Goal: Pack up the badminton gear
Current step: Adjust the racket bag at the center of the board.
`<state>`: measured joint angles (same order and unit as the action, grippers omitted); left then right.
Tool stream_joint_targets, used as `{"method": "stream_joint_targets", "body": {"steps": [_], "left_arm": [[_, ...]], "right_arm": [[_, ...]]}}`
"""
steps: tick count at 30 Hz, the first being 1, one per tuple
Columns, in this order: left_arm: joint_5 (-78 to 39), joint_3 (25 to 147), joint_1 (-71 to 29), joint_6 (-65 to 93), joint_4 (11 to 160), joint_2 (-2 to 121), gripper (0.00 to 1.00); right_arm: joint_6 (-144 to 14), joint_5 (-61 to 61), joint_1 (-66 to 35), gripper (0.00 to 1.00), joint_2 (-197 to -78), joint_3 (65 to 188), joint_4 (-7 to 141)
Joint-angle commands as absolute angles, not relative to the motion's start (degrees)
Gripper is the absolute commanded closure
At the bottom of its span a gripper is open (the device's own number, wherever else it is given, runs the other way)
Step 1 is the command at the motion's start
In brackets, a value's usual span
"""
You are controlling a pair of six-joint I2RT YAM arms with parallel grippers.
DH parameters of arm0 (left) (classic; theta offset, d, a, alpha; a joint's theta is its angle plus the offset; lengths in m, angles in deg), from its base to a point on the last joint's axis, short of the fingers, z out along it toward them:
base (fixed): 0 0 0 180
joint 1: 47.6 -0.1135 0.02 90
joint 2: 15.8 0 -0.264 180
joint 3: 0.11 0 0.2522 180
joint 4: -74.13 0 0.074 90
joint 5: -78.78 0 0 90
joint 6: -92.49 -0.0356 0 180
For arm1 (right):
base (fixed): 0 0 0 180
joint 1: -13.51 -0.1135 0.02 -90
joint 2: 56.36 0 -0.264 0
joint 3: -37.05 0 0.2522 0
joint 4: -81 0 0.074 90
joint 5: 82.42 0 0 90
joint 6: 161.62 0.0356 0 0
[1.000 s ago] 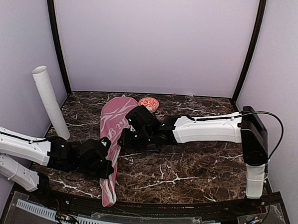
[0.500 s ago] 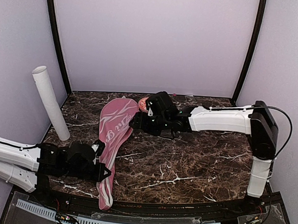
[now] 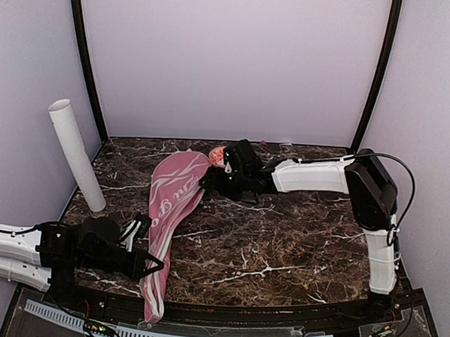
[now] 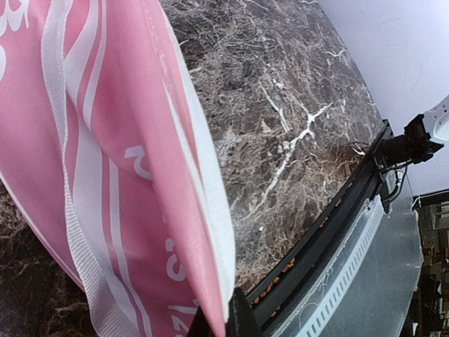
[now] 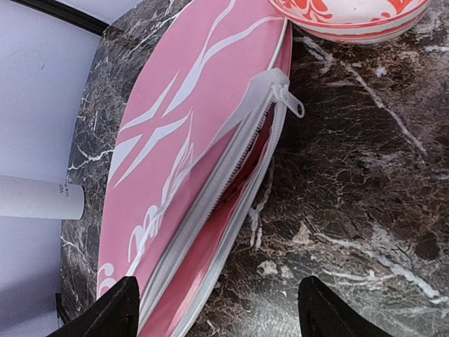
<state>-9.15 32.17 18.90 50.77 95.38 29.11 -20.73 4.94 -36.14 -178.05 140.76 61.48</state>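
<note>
1. The pink racket cover (image 3: 170, 203) rests on the dark table (image 3: 282, 239) with its wide end far away, and its thin end is held up close.
2. The left gripper (image 3: 152, 266) is pressed together. It pinches the cover's white edge near the thin end.
3. The right gripper (image 5: 217, 312) is spread wide and holds nothing. It hovers just beside the wide end, by the half-open zip (image 5: 284, 91).
4. The white tube (image 3: 76, 155) leans at the left wall, well apart from both grippers.
5. The small bowl (image 5: 351, 14) sits just beside the cover's wide end.
</note>
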Motion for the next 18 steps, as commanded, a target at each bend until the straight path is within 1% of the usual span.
{"method": "stream_joint_targets", "body": {"steps": [1, 5, 13, 18], "left_arm": [[-11.3, 31.1, 19.1, 48.9, 93.8, 23.5, 1.0], [-12.6, 30.4, 19.1, 49.0, 94.3, 20.6, 1.0], [-14.4, 30.2, 19.1, 48.2, 95.5, 19.3, 1.0], [-16.7, 29.8, 19.1, 47.7, 92.8, 20.5, 1.0]], "right_arm": [[-18.7, 3.6, -36.1, 0.22, -181.1, 144.2, 64.3], [-17.3, 2.9, -36.1, 0.22, -183.3, 144.8, 66.2], [-14.7, 0.5, -36.4, 0.24, -185.2, 144.4, 73.0], [-13.3, -1.0, -36.4, 0.33, -186.0, 144.1, 76.8]]}}
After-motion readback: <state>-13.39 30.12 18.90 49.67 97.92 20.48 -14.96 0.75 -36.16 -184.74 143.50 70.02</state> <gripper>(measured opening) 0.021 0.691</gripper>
